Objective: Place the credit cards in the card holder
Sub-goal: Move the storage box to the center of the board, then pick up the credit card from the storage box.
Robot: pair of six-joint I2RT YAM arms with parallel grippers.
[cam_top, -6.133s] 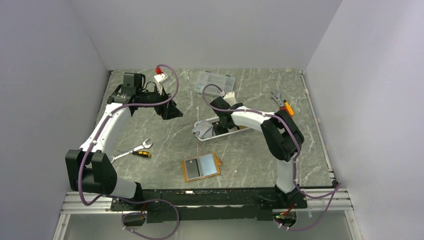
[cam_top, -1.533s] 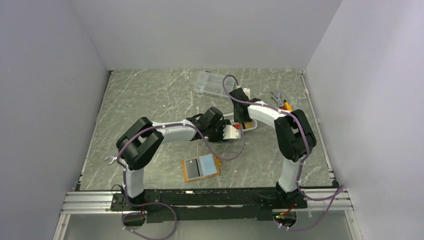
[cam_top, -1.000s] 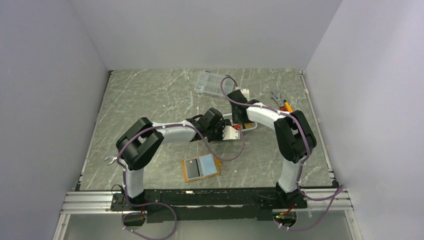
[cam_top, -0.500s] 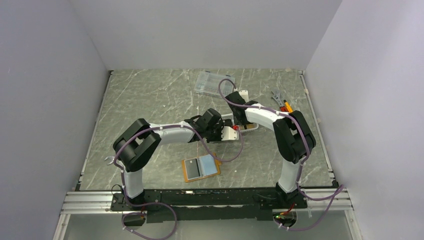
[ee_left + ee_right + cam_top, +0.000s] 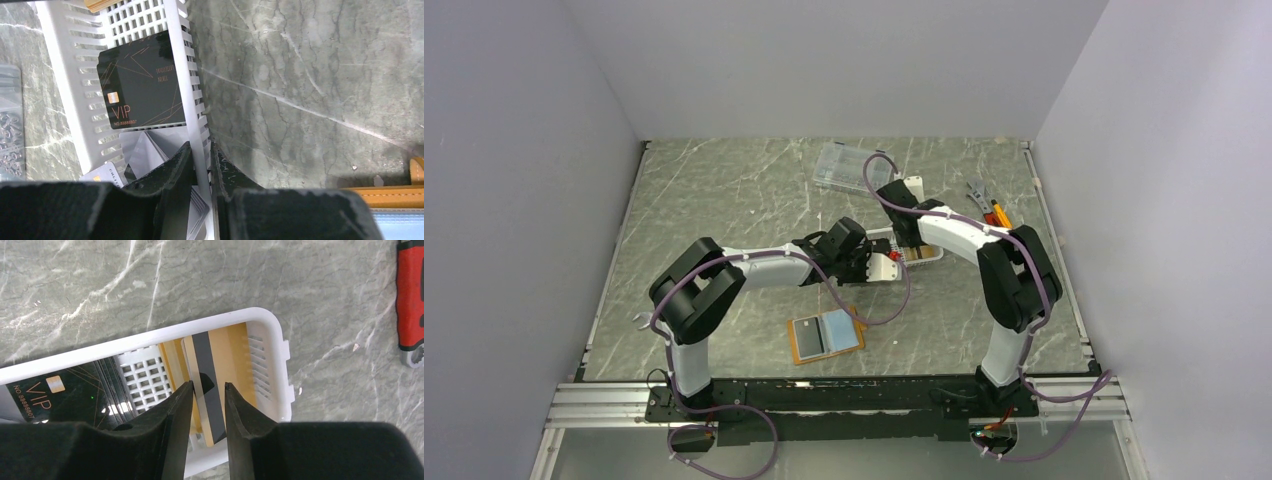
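A white slotted basket (image 5: 927,254) holds the loose credit cards. A black VIP card (image 5: 140,80) lies flat in it above grey-white cards (image 5: 145,150). A gold-brown card (image 5: 227,365) with a black stripe leans at the basket's end. My left gripper (image 5: 200,147) is shut on the basket's long wall (image 5: 180,75), one finger inside and one outside. My right gripper (image 5: 208,385) hangs over the gold-brown card, its jaws a narrow gap apart, the stripe showing between them. The orange card holder (image 5: 826,336) lies open near the front with cards in its pockets.
A clear compartment box (image 5: 849,165) stands at the back. Pliers (image 5: 989,207) lie at the back right, and a red-handled tool (image 5: 411,295) lies beside the basket. A wrench (image 5: 642,322) pokes out behind the left arm. The orange holder's edge (image 5: 395,196) lies near the left gripper.
Both grippers' jaws have narrowed, the left one markedly, the right one less, over the gold-brown card. The left arm has moved right and down to the basket's wall. The card holder has not moved.
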